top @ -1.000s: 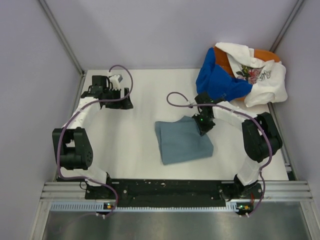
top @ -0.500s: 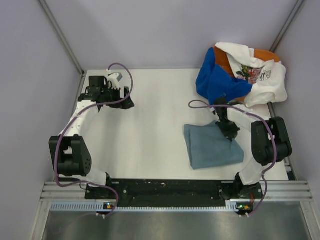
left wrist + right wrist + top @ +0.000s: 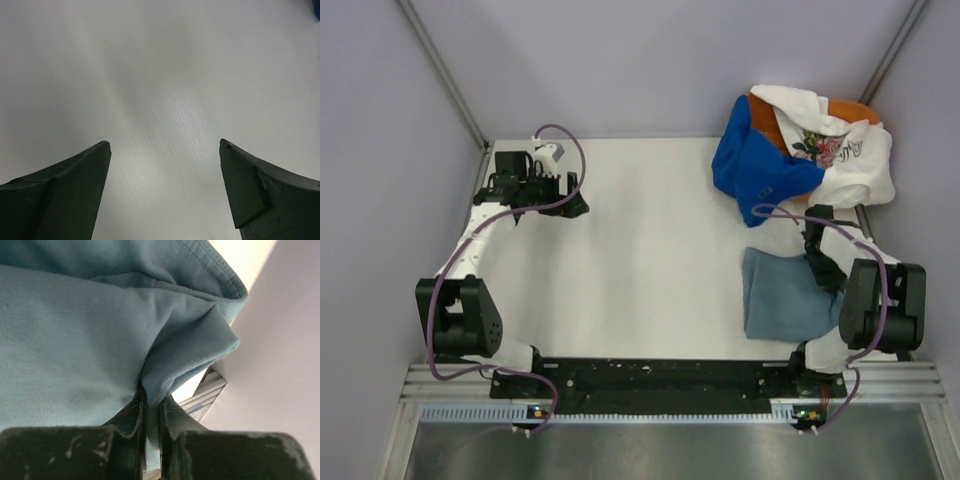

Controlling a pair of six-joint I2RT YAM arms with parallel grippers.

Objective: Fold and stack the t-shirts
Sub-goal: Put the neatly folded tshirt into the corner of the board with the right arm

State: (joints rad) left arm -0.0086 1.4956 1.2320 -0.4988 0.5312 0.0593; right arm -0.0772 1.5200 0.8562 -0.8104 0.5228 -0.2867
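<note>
White left arm [image 3: 470, 238] and right arm [image 3: 883, 300], bulky black joint housings, looping purple cables [image 3: 561, 128], left gripper [image 3: 165, 146] with dark wedge-shaped fingers [image 3: 65, 192].

Over the 2 earlier frames we watch the folded slate-blue t-shirt [image 3: 785, 296] slide from the middle of the table [image 3: 640, 250] to its right side. The right gripper [image 3: 150, 412] has travelled with it, pinching a hem, and perhaps drawn it slightly nearer the bases.
</note>
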